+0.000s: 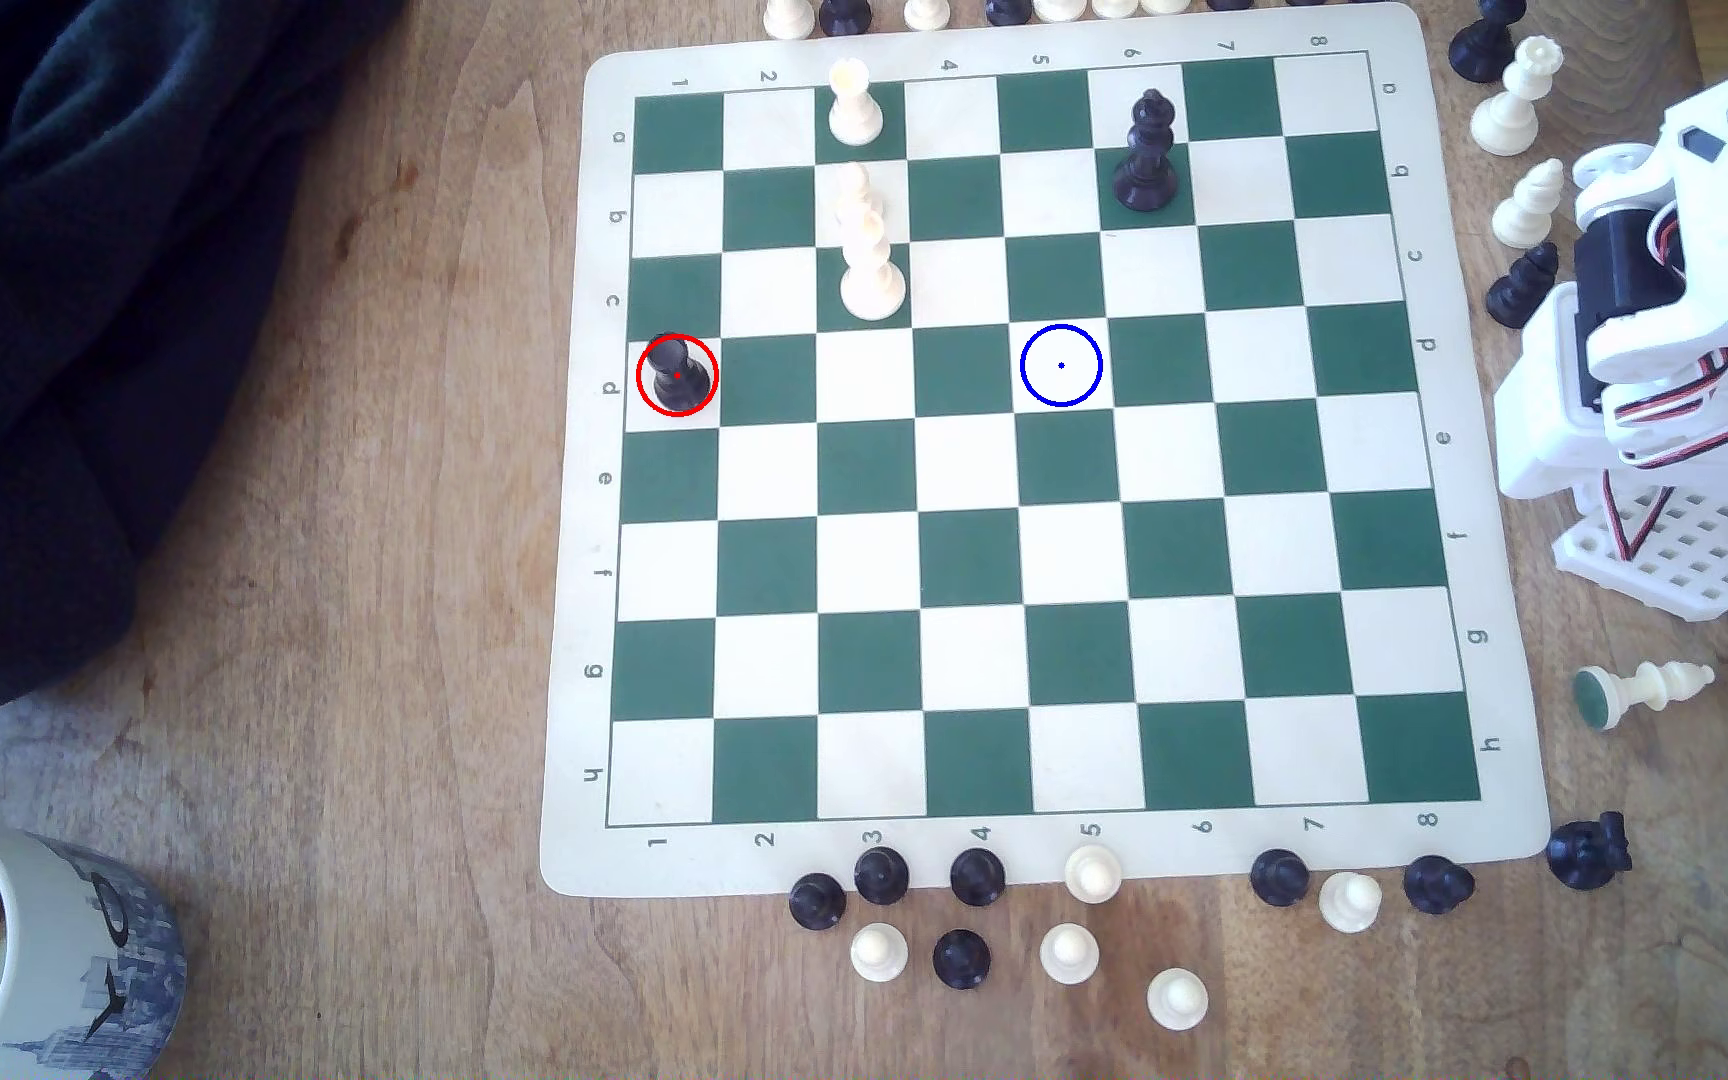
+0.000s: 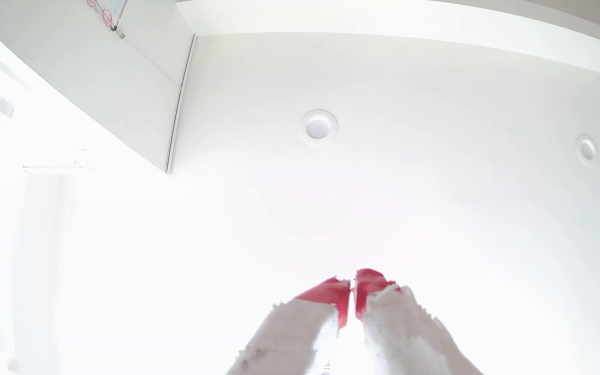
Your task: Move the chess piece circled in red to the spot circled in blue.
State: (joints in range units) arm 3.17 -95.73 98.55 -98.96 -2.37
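Wood table (image 1: pixel 340 623) under chess mat (image 1: pixel 1462 436) — fingers (image 2: pixel 352 288) closed, empty — white ceiling (image 2: pixel 435 90) beyond.

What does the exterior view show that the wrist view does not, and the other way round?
Exterior view: the green and cream board, the chess piece standing inside the red ring at the board's left edge, and the spot four squares to its right in the same row. Wrist view: a white ceiling with two round lights, and the red-tipped fingers close together, holding nothing. Shared: parts of the same white arm.
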